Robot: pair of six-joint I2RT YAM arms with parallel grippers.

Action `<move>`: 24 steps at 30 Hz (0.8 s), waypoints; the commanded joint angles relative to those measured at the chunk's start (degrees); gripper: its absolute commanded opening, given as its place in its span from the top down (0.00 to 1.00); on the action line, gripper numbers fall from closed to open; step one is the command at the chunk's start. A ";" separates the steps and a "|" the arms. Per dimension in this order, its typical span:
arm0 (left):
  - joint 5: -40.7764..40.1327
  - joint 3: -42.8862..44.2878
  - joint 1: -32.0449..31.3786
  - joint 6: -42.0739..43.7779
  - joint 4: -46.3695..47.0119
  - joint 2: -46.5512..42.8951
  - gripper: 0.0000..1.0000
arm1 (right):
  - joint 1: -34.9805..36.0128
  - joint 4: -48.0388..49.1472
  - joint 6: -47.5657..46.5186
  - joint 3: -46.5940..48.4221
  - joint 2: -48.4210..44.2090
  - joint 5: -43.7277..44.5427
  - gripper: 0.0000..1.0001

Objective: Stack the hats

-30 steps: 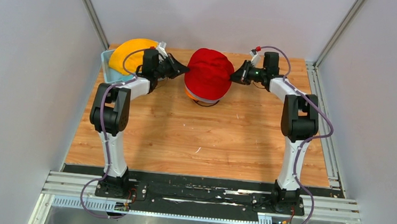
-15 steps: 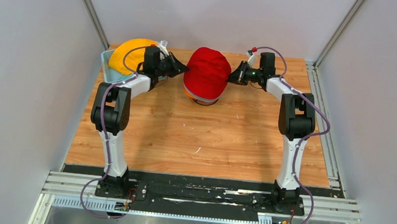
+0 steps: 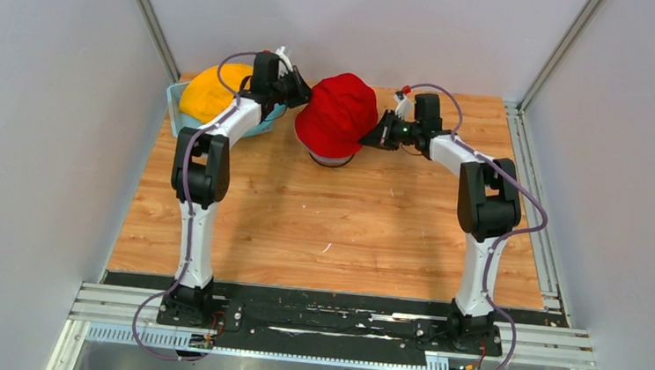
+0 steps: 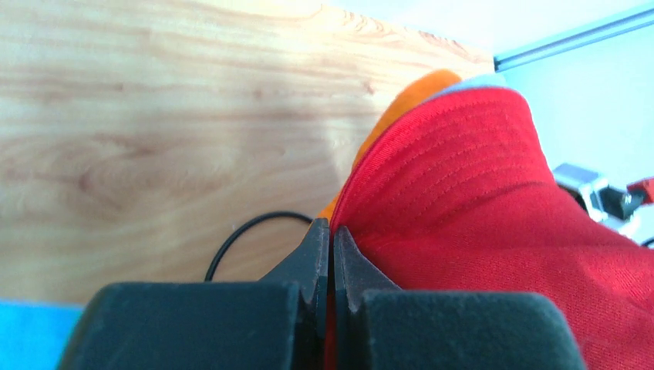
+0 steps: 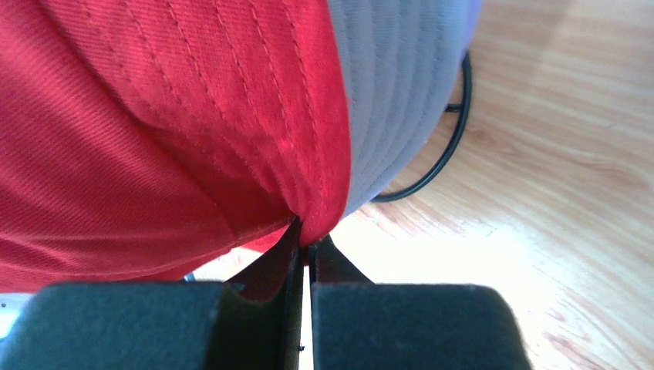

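Note:
A red hat (image 3: 338, 113) tops the hats piled on the black wire stand at the back middle of the table. My left gripper (image 3: 305, 93) is shut on its brim at the back left; the left wrist view shows red cloth (image 4: 478, 200) pinched between the jaws of that gripper (image 4: 332, 231), with an orange hat (image 4: 409, 108) under it. My right gripper (image 3: 369, 139) is shut on the brim at the right; its own camera shows the gripper (image 5: 307, 245) pinching the red brim (image 5: 154, 116) over a grey hat (image 5: 401, 92). A yellow hat (image 3: 207, 94) lies in the basket.
A light blue basket (image 3: 174, 107) stands at the back left corner, just behind my left arm. The stand's black wire foot (image 5: 446, 150) rests on the wood under the pile, also seen as a black wire loop (image 4: 245, 230) from the left. Grey walls close in both sides.
Both grippers have carried the red hat a little back and left, still shut on its brim. The left arm has reached farther back; the right gripper has come lower and inward.

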 commanded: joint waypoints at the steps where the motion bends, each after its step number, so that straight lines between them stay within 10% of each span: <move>1: -3.19 7.60 -2.07 4.20 -13.10 9.32 1.00 | 2.94 -6.83 -2.54 -4.91 0.92 7.31 0.99; 17: 7.31 15.45 -8.15 2.47 -3.54 14.47 0.99 | 4.23 -3.99 -1.76 -12.25 -6.34 8.34 0.98; 22: 7.31 14.28 -8.80 2.42 -0.85 12.14 0.75 | 3.95 -3.71 -2.33 -15.81 -12.71 11.60 0.40; 24: 4.96 14.47 -8.65 4.28 -3.09 10.86 0.64 | 3.13 -3.90 -2.59 -17.22 -15.91 13.25 0.35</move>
